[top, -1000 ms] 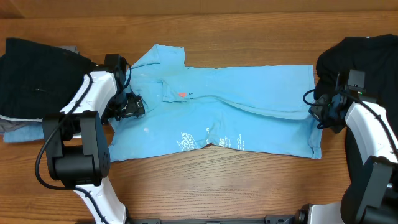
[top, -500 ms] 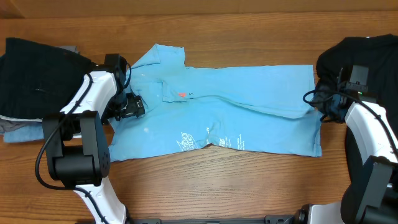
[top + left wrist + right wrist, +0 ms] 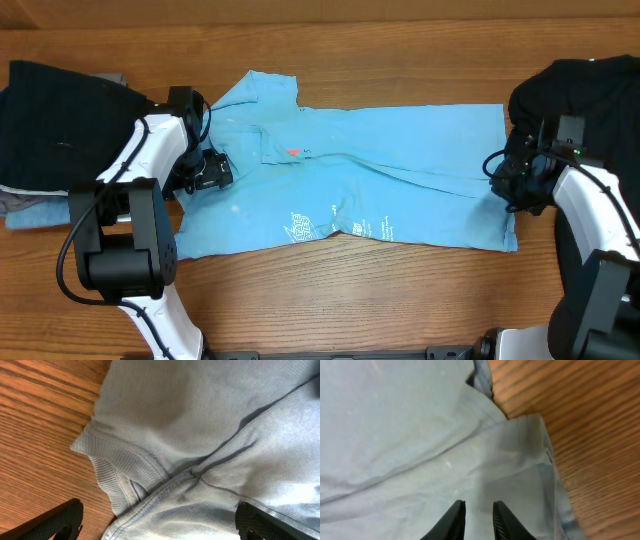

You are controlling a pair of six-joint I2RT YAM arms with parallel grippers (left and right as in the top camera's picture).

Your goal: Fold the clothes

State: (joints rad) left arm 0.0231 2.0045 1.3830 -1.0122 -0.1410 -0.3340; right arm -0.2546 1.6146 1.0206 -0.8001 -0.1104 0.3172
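Starting at the left end effector, our left wrist view shows it released, its two dark fingertips in the bottom corners of the frame, far apart. They straddle a ribbed band and a stitched seam of the sky-blue T-shirt, detail which the overhead view cannot give. From above, that left end effector sits at the shirt's left edge, in the left-centre of the frame. At the right end effector, the right wrist view shows the fingertips drawn close with a thin gap over layered cloth. We cannot tell whether they pinch it. From above, the right end effector sits at the shirt's right edge. Only the overhead view shows the whole T-shirt, spread lengthwise across the middle of the counter, creased. There is a small red mark toward the upper left and white print near the lower edge, too small for us to read. A black garment lies in the upper right, and a folded pile in the upper left.
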